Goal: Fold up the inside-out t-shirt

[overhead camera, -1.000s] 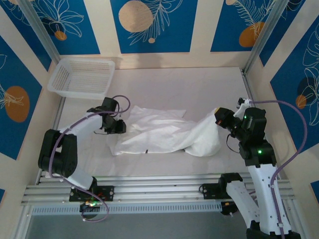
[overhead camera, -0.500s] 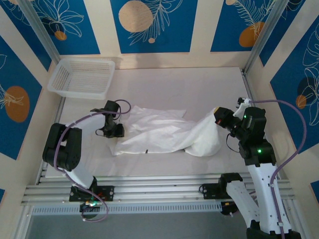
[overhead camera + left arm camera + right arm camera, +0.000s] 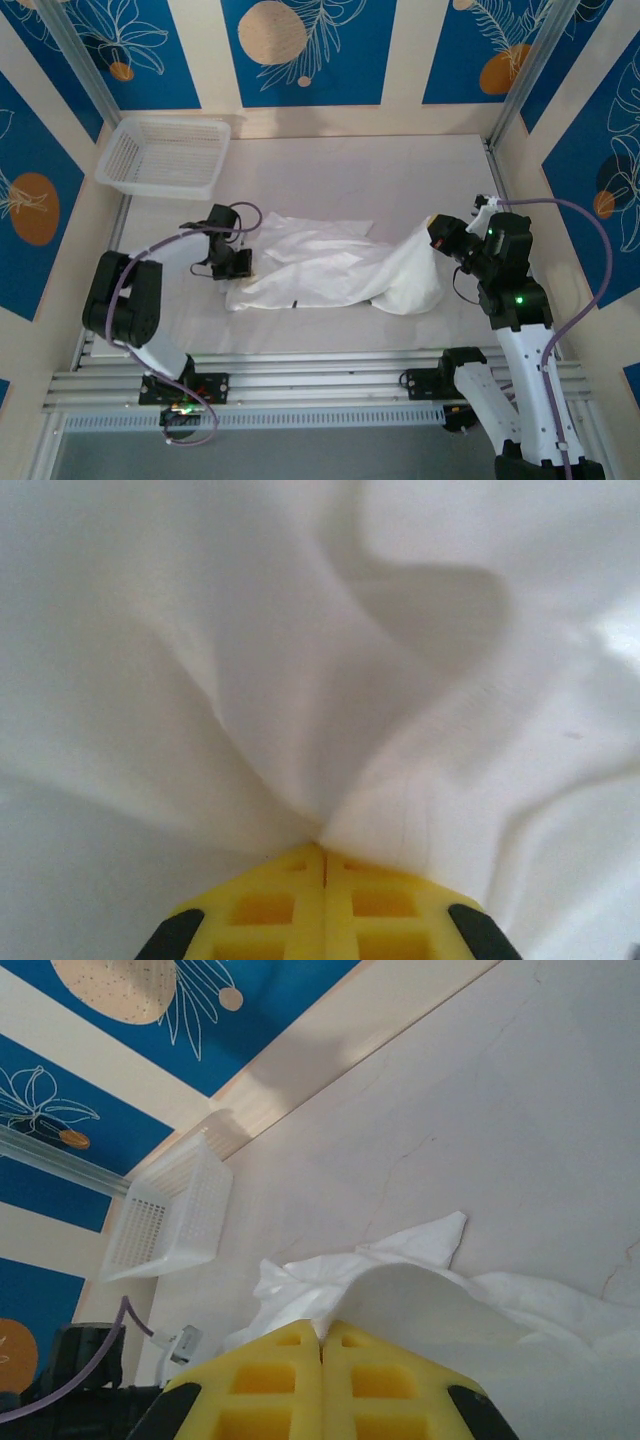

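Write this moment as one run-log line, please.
left gripper: shut on t-shirt, left edge | right gripper: shut on t-shirt, right end lifted | basket: far-left corner, apart from t-shirt

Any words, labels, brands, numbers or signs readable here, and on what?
None can be read.
The small dark tag on the wrinkled white cloth t-shirt is too small to read.
The blue and cream wall panels carry drawn leaves and circles, no words.
The white plastic mesh basket shows no label.

Wrinkled white t-shirt [image 3: 330, 265], stretched across table
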